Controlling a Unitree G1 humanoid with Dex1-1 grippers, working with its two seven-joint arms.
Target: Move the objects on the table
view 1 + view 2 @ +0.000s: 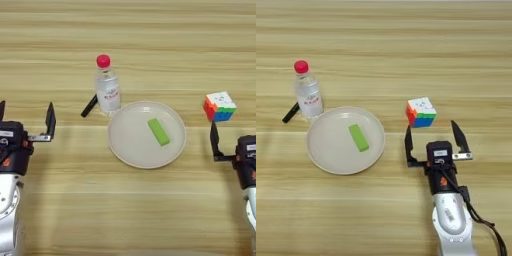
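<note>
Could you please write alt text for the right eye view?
A pale plate holding a green block sits on a wooden table, with a water bottle and black pen behind it. The open right gripper waits near a colourful cube.

My left gripper sits low at the left edge, fingers spread wide and pointing up-frame; my right gripper at lower right, likewise spread, holding nothing.

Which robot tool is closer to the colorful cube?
The right tool. It sits open just in front of the cube, a little to its right, not touching. The left tool is far off at the table's left edge, beyond the plate.
</note>
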